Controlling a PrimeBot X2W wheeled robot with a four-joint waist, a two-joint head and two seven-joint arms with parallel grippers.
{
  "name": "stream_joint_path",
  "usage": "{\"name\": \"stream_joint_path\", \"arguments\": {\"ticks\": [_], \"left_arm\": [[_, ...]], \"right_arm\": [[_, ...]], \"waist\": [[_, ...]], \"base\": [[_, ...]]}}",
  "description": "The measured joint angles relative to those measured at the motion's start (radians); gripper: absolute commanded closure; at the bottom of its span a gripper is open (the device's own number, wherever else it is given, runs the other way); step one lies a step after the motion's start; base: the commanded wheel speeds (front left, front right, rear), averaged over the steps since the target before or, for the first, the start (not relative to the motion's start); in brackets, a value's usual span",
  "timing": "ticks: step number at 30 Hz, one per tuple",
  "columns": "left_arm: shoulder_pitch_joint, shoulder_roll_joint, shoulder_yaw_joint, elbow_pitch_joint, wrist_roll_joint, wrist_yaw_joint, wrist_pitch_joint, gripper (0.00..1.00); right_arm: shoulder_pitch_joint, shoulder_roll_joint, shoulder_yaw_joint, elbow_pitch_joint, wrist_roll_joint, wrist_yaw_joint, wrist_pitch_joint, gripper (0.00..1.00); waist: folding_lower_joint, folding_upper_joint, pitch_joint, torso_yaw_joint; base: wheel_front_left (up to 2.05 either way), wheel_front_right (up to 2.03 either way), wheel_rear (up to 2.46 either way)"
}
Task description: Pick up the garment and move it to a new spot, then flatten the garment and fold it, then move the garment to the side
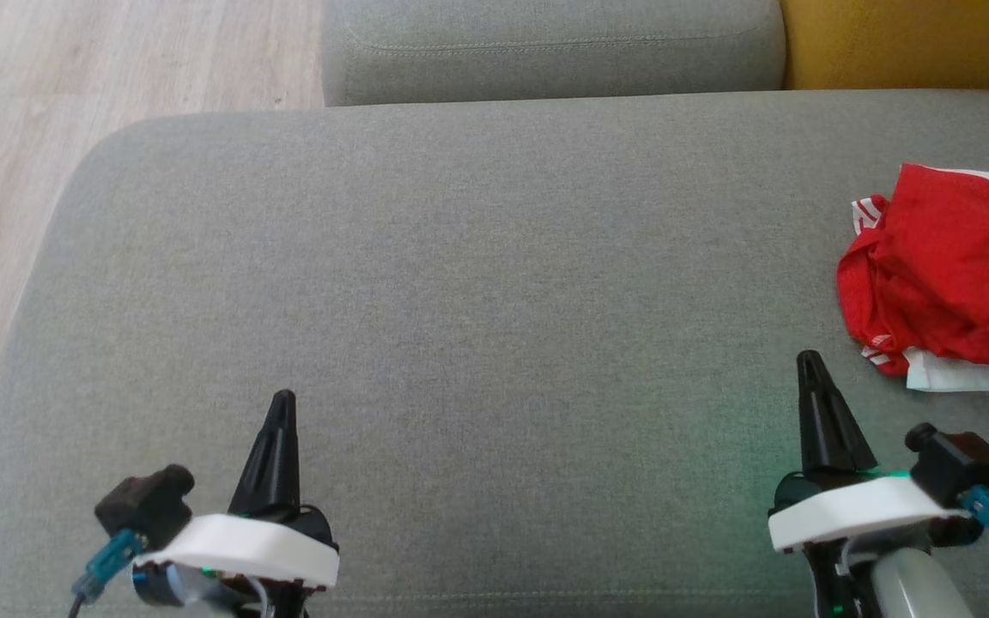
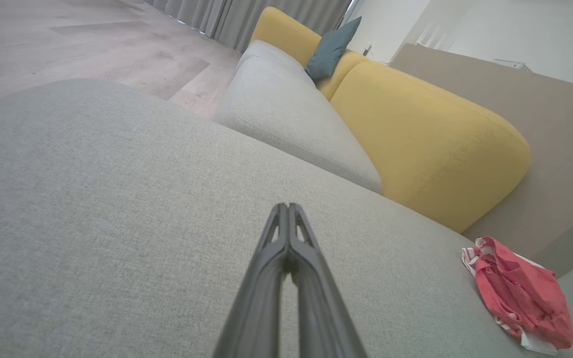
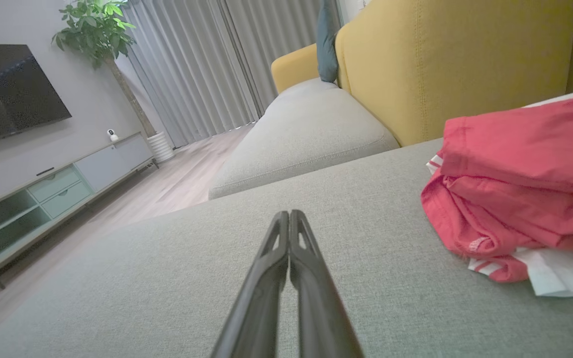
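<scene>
Grey upholstered sofa seat (image 1: 477, 283), seen from above. Red garment (image 1: 949, 275) with white striped trim lies folded in a compact bundle over a white layer, at the seat's right edge. Left gripper (image 1: 282, 402) and right gripper (image 1: 808, 360) are at the near edge, each with fingers pressed together on nothing. The right one is near the garment, not touching it.

The left gripper (image 2: 288, 206) is seen with its fingers pressed together, nothing held, above the grey sofa seat (image 2: 92, 209). A folded red-and-white garment (image 2: 520, 293) is laid at lower right, near the yellow backrest (image 2: 430, 144).
</scene>
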Motion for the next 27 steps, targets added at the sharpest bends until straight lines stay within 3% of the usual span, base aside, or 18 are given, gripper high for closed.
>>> {"name": "stream_joint_path", "arguments": {"ticks": [27], "left_arm": [[-0.024,0.008,0.056,0.035,-0.286,-0.029,0.068,1.00]], "right_arm": [[0.000,-0.003,-0.033,0.000,0.333,0.000,0.069,1.00]], "waist": [[0.0000,0.0000,-0.005,0.001]], "base": [[0.00,0.00,0.00]]}}
